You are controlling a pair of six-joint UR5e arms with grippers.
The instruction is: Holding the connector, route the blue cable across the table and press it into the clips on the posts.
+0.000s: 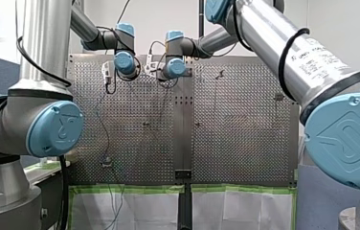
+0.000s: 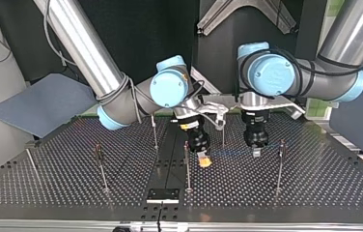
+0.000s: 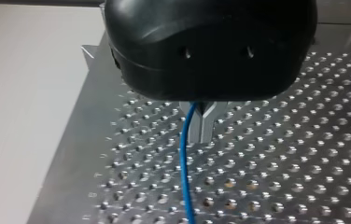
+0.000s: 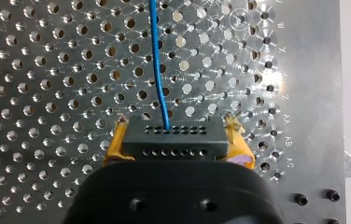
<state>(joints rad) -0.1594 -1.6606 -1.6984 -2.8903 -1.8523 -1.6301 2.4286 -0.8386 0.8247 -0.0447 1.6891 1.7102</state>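
Your right hand (image 2: 202, 159) is clamped on the connector (image 4: 176, 140), your left hand (image 3: 204, 128) pinched on the blue cable (image 4: 157, 70), which spans sideways between them, with the nearest post (image 2: 188, 174) just beside your right hand.

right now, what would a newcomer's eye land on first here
The blue cable, running from the black connector clamped between my right gripper's yellow pads. In the top view it stretches low over the perforated table to my left gripper, shut on it, with thin posts standing around.
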